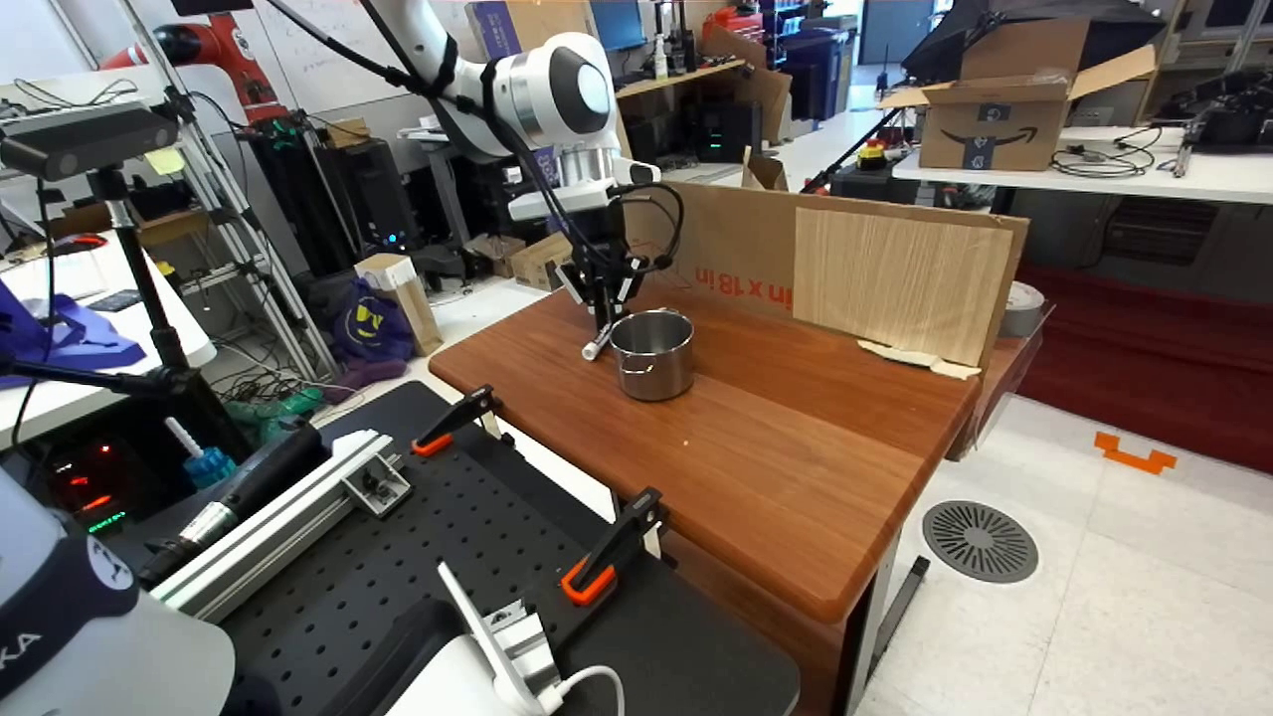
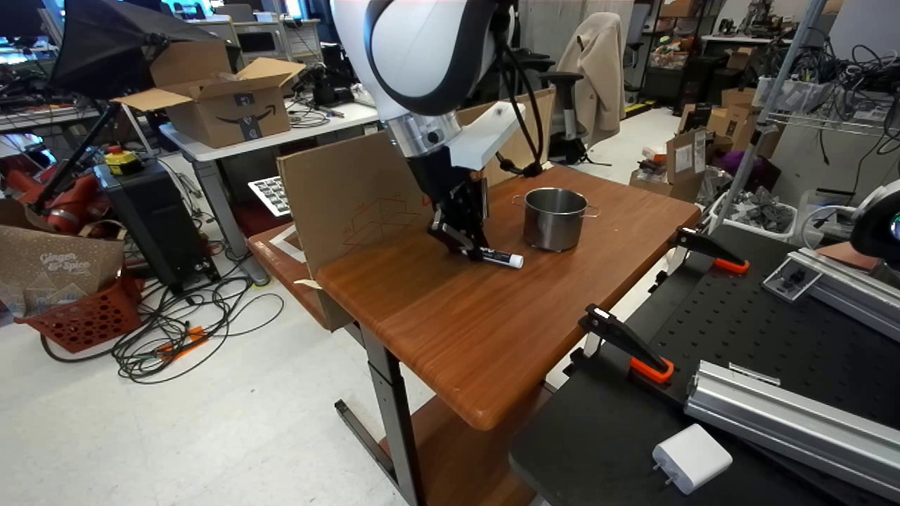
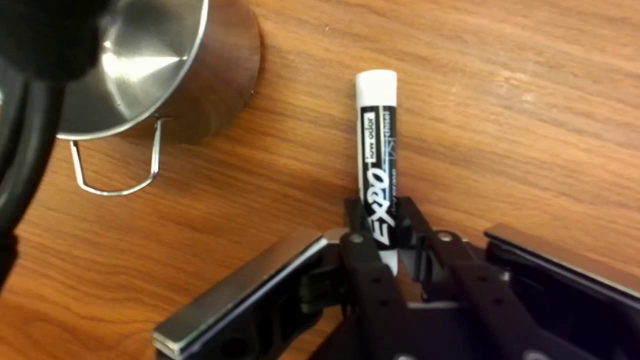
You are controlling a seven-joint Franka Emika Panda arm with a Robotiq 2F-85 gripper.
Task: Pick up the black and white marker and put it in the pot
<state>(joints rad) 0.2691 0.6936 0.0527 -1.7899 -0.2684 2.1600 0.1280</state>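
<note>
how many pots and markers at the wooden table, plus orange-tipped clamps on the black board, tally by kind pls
Pot: 1
Black and white marker: 1
Orange-tipped clamps, seen in both exterior views: 2
Total: 4

The table (image 1: pixel 766 477) has a brown wood-grain top with rounded corners. In an exterior view, the grey metal pot (image 1: pixel 658 370) stands upright on it toward 11 o'clock from centre, and a pale torn strip (image 1: pixel 917 357) lies at the edge, 2 to 3 o'clock. The marker (image 1: pixel 595 347) is at the pot's 9 o'clock; whether it touches the table could not be determined.
</note>
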